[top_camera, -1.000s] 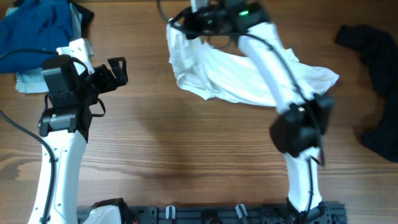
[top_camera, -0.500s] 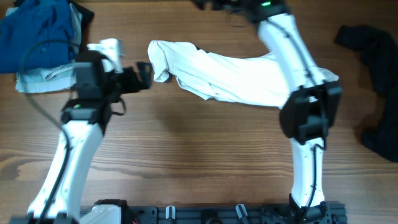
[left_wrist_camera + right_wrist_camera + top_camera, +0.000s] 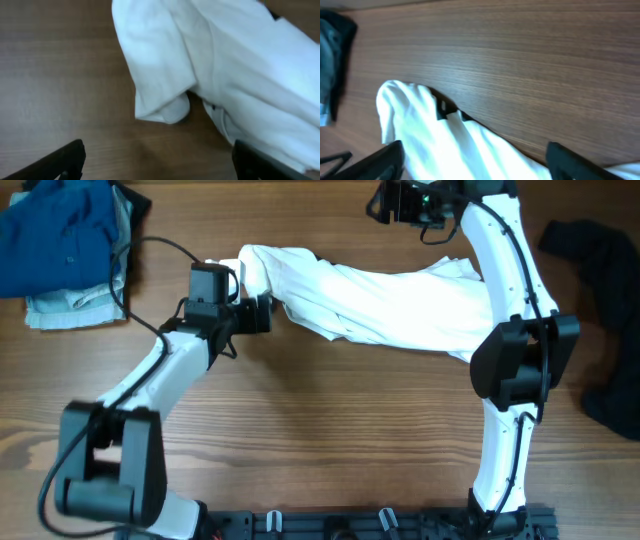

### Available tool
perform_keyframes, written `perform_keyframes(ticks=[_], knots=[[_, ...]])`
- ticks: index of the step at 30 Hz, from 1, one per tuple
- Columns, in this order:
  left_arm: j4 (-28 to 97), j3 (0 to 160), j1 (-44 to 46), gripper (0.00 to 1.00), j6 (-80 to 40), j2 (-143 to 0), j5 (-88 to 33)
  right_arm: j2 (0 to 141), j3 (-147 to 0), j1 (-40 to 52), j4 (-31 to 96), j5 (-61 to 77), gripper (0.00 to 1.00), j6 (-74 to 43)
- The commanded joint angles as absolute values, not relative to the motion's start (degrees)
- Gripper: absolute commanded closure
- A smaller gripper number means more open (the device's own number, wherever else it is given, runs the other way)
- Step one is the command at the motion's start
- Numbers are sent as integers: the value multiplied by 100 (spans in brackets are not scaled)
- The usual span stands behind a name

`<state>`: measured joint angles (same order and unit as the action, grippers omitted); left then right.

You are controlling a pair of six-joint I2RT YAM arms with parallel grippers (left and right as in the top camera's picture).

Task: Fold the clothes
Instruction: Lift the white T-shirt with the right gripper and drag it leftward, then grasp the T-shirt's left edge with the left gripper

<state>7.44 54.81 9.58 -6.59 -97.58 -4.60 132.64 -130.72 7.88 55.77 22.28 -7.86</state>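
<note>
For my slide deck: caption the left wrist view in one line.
Left end effector, open, facing the bunched end of the white garment on the wooden table.

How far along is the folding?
Possibly done: the blue pile at the far left corner, though it looks loose. In hand: the white shirt lies rumpled mid-table; the left gripper sits at its sleeve end, jaws open, and the right gripper is off it, also open. Left: the crumpled black garment at right.

White shirt point(image 3: 400, 305) lies crumpled across the counter point(image 3: 300, 430). Left hand point(image 3: 262, 315) sits at its left end; right hand point(image 3: 378, 202) is beyond its far edge. Blue pile point(image 3: 55, 225) far left, black garment point(image 3: 605, 290) far right.
</note>
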Motion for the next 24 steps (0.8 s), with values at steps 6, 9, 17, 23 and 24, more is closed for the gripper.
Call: perform_keyframes(ticks=[6,9,17,23,24], knots=[[-370,5553,943,16,-336,-10895,-180,13072,-13168,794,5647,1791,22,-451],[-639,5553,943,21,-340,-11052,-161,13072,-13168,794,5655,1780,22,-449],[-928,5553,950,60,-344,-11205,-202,13072,-13168,786,5701,1778,32,-451],[-928,5553,934,96,-342,-11179,-296,13061,-13168,572,5981,1909,40,-475],[-923,5553,913,96,-342,-11096,-211,13058,-13168,497,6086,1999,42,-471]])
